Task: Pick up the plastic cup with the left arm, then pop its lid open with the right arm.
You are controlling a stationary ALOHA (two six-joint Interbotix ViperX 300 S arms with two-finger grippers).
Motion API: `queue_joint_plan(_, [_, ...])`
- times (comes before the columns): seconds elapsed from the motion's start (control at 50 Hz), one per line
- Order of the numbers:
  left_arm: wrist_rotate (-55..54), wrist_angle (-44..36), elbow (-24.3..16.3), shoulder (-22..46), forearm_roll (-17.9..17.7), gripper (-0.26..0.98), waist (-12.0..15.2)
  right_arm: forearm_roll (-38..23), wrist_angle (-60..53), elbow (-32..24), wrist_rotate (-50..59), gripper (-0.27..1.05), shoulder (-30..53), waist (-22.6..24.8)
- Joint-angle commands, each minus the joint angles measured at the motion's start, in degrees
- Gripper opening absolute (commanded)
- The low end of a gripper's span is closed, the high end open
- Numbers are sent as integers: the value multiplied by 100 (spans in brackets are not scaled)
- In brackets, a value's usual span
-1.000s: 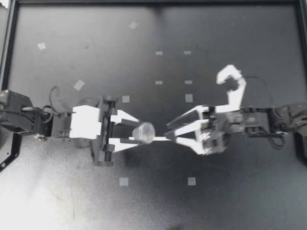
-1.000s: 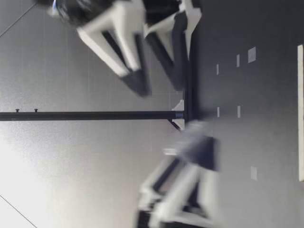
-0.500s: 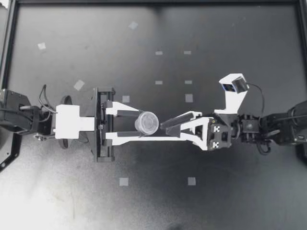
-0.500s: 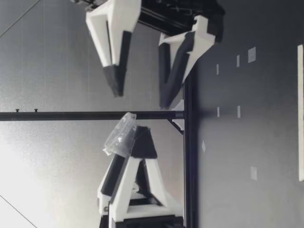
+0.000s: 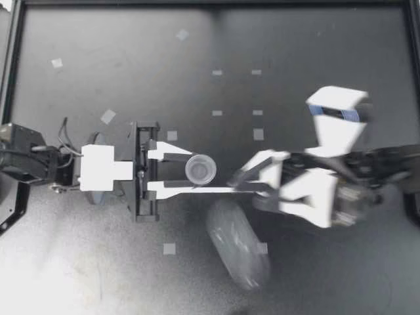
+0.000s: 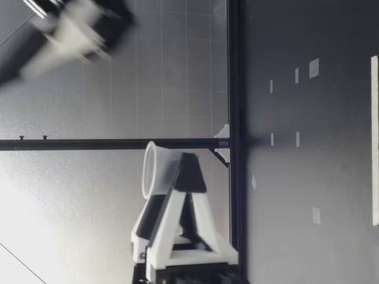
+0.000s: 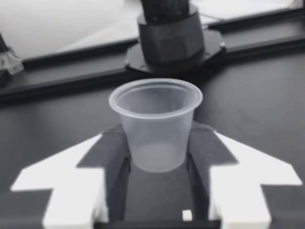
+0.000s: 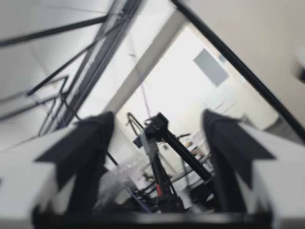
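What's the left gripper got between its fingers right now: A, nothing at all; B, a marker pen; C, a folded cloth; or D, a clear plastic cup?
D: the left gripper is shut on a clear plastic cup, with one finger against each side of it in the left wrist view and the cup's open mouth up.

Dark table (image 5: 131, 282), small pale tape squares (image 5: 169, 249) scattered across it, black rail (image 5: 210, 2) along its edge
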Motion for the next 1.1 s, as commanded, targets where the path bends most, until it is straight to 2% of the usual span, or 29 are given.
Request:
queue_joint_plan(0.0, [-9,-35,-70,-26,9,24,-18,97,141,167,-316,71,-439,-18])
queue_joint_plan(0.14, [-149,-35,-79,0,9,24,-9,413,712,396,-439,71,-536,-79])
queue_joint_plan(0.32, [-483,-35,-53,0,9,24,-9,202,1731,404,-773,71,-360,-448])
queue_joint_plan(0.42, [-519,-26,-44,0,9,24,-9,-35,2575,316,-1872,71,-439,-571])
queue_joint_plan(0.6, [-527,-35,-62,-18,26,24,-9,-35,4166,105,-4447,72,-940,-571])
queue_joint_plan(0.76, [-554,-26,-44,-44,9,24,-18,-26,4298,211,-5291,71,-1406,-562])
queue_joint_plan(1.08, [-606,0,-44,-44,9,24,-9,79,3946,387,-5300,72,-1160,-554])
